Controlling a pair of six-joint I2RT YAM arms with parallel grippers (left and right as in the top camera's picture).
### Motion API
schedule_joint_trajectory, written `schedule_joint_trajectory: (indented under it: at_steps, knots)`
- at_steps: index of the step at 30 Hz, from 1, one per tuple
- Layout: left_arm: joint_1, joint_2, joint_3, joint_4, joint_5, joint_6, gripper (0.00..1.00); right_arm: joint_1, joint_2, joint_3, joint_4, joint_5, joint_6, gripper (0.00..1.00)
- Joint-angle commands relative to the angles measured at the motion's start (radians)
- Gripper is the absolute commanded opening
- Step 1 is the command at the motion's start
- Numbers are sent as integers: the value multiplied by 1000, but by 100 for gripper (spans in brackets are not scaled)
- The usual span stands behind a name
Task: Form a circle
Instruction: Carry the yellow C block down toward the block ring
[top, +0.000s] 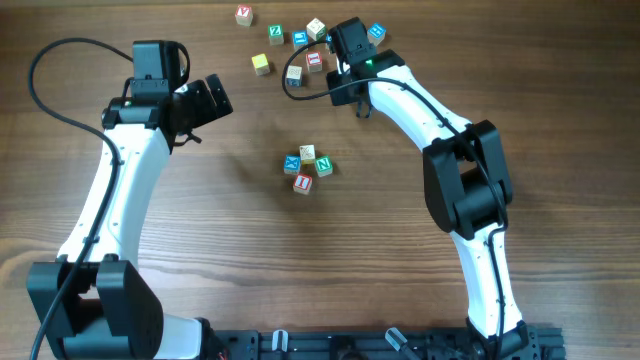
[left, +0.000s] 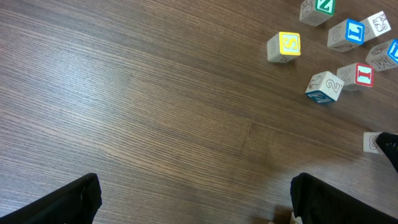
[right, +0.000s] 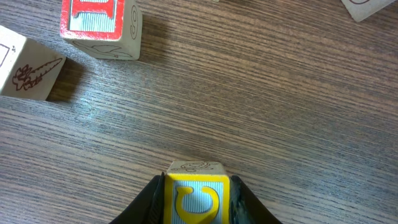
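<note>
Nearest the arm bases, approx mid-bench (top: 420, 310): the circle (top: 307, 168), a tight knot of tiny letter cubes, touching or nearly so. Blue face on its left, cream on the far side, green on the right, red nearest. Too small to make out more than those 4. It sits btwn the two arms, well apart from both hands.

Further out, left side: left hand (left: 193, 202) hangs over bare wood, fingers (left: 68, 202) spread wide w/ nothing btwn them. Its cam looks across at part of the scatter. A yellow "S" cube (left: 284, 46) is closest to it, then a blue-and-cream cube (left: 324, 87) just beside a red "I" cube (left: 357, 74).

Far side: loose cubes (top: 275, 33) scattered, most apart from each other. Right hand (right: 196, 186) is down among them, narrowed onto a yellow-letter cube (right: 196, 202). That cube has a pale blue face, and a dark finger (right: 146, 205) presses each side. Can't tell if the cube is on the wood or lifted; overhead the hand hides it.

Beyond it in the wrist cam: a red-faced cube (right: 99, 28) w/ a cream cube (right: 25, 71) (line drawing on its side) near it. Overhead, a blue cube (top: 376, 32) sits just beside the right hand, and a red-letter cube (top: 244, 15) lies farthest out on the left.
</note>
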Motion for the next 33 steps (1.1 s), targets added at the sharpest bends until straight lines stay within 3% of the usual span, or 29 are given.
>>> schedule_joint_trajectory:
  at_steps: [1,8,14,23,28,33]
  knots:
    - [4,3,0,3,-9,-8,100,1,-13,7,-39,14,-31,23]
    - [4,3,0,3,-9,-8,100,2,-226,13,-172,12,-56,22]
    - [4,3,0,3,-9,-8,100,2,-403,13,-326,-148,-55,22]
    - [4,3,0,3,-9,-8,100,24,-452,-39,-636,-307,-52,21]
    - [4,3,0,3,-9,-8,100,108,-452,-222,-642,-307,-21,21]
    - [4,3,0,3,-9,-8,100,190,-452,-426,-496,-307,64,21]
